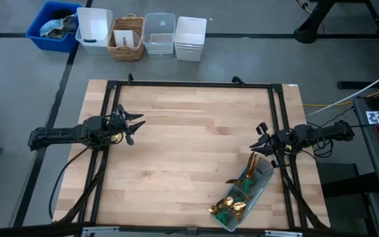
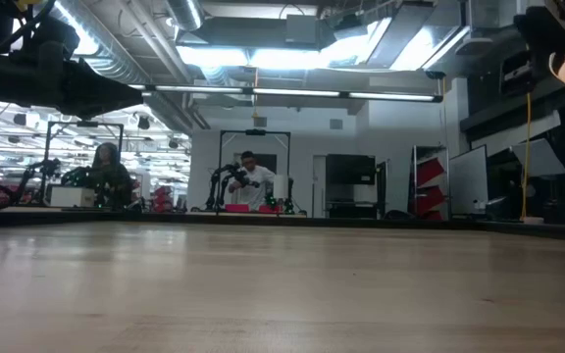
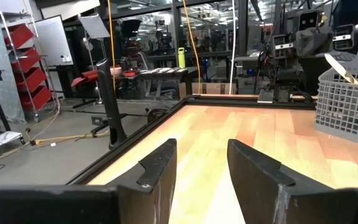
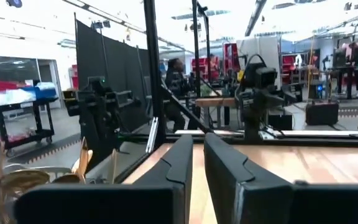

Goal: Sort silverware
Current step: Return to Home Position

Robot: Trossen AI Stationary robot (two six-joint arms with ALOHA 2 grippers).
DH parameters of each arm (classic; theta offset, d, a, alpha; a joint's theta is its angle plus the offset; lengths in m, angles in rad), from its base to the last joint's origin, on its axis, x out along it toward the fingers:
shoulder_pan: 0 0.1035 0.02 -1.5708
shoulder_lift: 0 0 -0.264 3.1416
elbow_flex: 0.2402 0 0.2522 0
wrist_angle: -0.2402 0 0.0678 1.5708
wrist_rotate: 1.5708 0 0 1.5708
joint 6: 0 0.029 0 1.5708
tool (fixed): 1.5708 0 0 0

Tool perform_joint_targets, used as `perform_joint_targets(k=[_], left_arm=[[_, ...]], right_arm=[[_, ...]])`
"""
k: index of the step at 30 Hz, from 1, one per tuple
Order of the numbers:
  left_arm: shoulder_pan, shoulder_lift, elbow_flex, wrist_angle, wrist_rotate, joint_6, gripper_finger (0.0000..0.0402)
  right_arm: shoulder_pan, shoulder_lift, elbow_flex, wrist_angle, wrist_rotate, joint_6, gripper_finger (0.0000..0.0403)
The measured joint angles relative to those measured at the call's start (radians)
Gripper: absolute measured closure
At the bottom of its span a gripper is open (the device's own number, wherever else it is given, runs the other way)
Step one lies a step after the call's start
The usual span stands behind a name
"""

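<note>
The silverware lies heaped in a grey rectangular basket at the table's near right. Its gold ends show at both the near and far ends, with green parts among them. One gold piece sticks out over the basket's left rim. My right gripper hovers just beyond the basket's far end, pointing left. Its fingers are open by a narrow gap with nothing between them. My left gripper waits at the table's left, partly open and empty. The left wrist view shows the basket's lattice wall.
Beyond the table's far edge stand a blue bin, a white bin, a wicker basket, a clear bin and a white stack. A black frame runs around the wooden tabletop.
</note>
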Motion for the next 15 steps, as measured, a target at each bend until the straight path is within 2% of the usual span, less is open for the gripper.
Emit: perform_joint_targets(k=[7,10,15], left_arm=[[0.000,0.000,0.000,0.000,0.000,0.000,0.0267],[0.000,0.000,0.000,0.000,0.000,0.000,0.0267],[0.000,0.000,0.000,0.000,0.000,0.000,0.0267]], right_arm=[[0.000,0.000,-0.001,-0.178,0.082,0.006,0.0359],[0.000,0.014,0.001,-0.183,0.106,0.023,0.0359],[0.000,0.031,0.001,-0.187,0.123,-0.116,0.0359]])
